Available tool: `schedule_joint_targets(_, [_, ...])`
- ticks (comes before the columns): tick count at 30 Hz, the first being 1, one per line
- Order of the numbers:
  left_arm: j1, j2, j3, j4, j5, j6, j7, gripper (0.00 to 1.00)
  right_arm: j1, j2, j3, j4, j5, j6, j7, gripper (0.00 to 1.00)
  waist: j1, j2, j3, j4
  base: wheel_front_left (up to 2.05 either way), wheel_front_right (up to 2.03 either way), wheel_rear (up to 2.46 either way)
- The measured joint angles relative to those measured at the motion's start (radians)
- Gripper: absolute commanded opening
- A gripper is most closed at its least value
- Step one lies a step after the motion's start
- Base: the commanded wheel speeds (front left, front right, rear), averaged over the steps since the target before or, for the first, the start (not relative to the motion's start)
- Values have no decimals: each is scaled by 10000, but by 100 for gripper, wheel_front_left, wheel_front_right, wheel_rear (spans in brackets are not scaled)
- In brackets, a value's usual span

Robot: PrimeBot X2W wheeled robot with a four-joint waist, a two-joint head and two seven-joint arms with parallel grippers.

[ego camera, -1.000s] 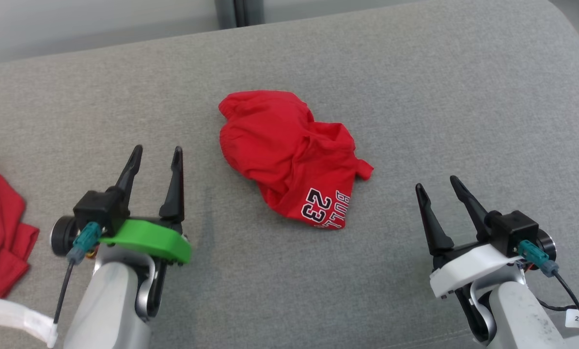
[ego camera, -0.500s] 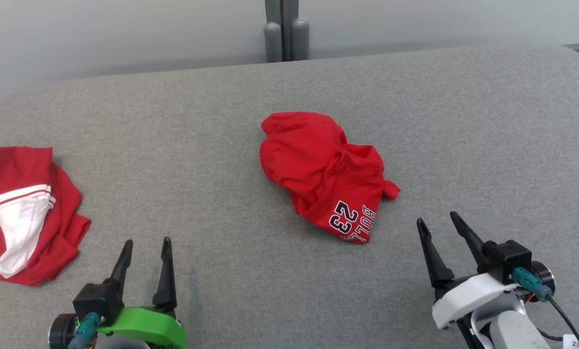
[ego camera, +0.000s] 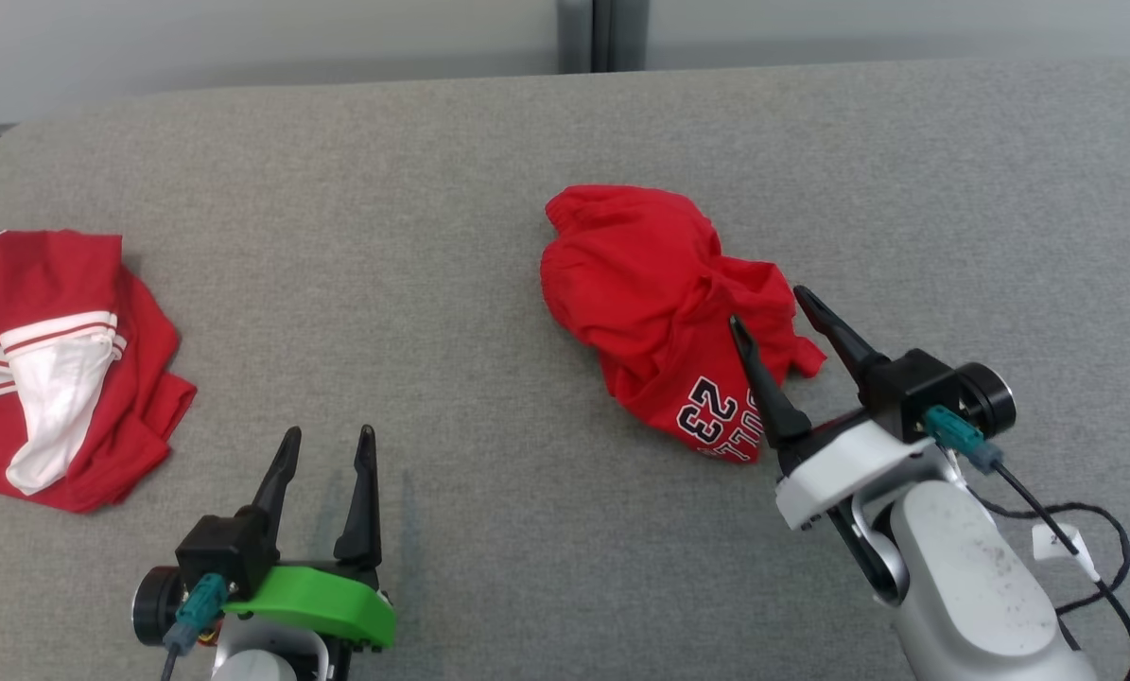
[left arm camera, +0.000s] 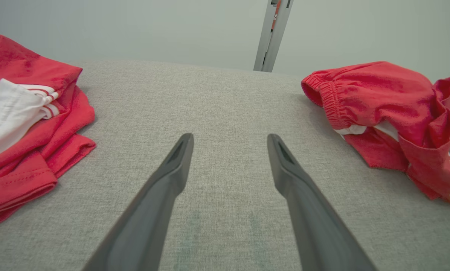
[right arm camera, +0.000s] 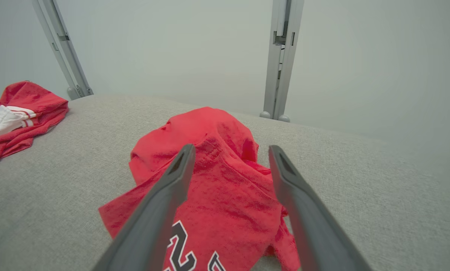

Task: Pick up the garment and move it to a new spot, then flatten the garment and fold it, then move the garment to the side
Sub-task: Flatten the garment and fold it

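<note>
the left gripper (ego camera: pixel 328 433) sits at 7 o'clock in the head view, low above the cushion (ego camera: pixel 451 284). its two dark fingers are spread apart and point toward 12, with bare grey fabric between them. it holds nothing.

the right gripper (ego camera: pixel 769 307) comes in from 4 o'clock, fingers angled toward 11, jaws wide apart. its tips lie over the near right part of the shorts (ego camera: pixel 640 274). one finger crosses the cloth just beside the printed "23", and the other lies by the small flap at the shorts' 3 o'clock edge. in the right wrist view the fingers straddle the crumpled hump, with red cloth showing between and beyond them. whether the tips touch the cloth cannot be told, and nothing is pinched.

the shorts lie crumpled on the cushion just off centre toward 2 o'clock, with the elastic waistband at their 11 o'clock end and the number print at their 5 o'clock end. well apart, at 9 o'clock, the other garment (ego camera: pixel 63 378), red with a white striped panel, lies bunched and runs off the left edge of the view. beyond the cushion's far edge, at 12, a grey post (ego camera: pixel 602 33) stands against a pale wall (ego camera: pixel 243 38).
</note>
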Motion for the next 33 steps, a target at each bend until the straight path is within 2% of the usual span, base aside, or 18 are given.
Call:
schedule_joint_targets(5, [-150,-10,-102,59,-136,0,0,100,-941,0,314,518,-25,0,-2,100,0,0,349,271,0,0,0])
schedule_joint_targets(10, [-174,-19,-265,107,-199,0,0,100,-1215,6,449,949,10,0,-2,100,0,0,574,547,0,0,0])
schedule_joint_targets(11, [-190,-21,-280,115,-205,0,0,100,-1233,2,405,999,12,0,-2,49,0,0,607,598,0,0,0])
schedule_joint_targets(12, [-213,-21,-291,119,-205,0,0,100,-1232,2,357,1053,12,0,-2,13,0,0,632,644,0,0,0])
schedule_joint_targets(13, [-227,-21,-299,119,-205,0,0,100,-1220,-4,324,1070,27,0,-2,0,0,0,644,677,0,0,0])
schedule_joint_targets(19, [-235,-23,-221,117,-203,0,0,100,-947,-4,109,1187,148,0,-2,0,0,0,579,686,0,0,0])
schedule_joint_targets(22, [-231,-25,-205,128,-205,0,0,100,-965,-8,105,577,334,0,-2,0,0,0,514,650,0,0,0])
schedule_joint_targets(25, [-220,-29,-228,144,-245,0,0,100,-1228,-23,629,-186,577,0,0,0,0,0,414,643,0,0,0])
schedule_joint_targets(29, [-200,-35,-345,205,-267,0,0,100,-2732,-15,1785,-1101,773,0,10,0,0,0,249,703,0,0,0])
schedule_joint_targets(33, [-163,-40,-493,309,-401,0,0,100,-4989,2,2293,-1461,1352,0,10,0,0,0,132,896,0,0,0])
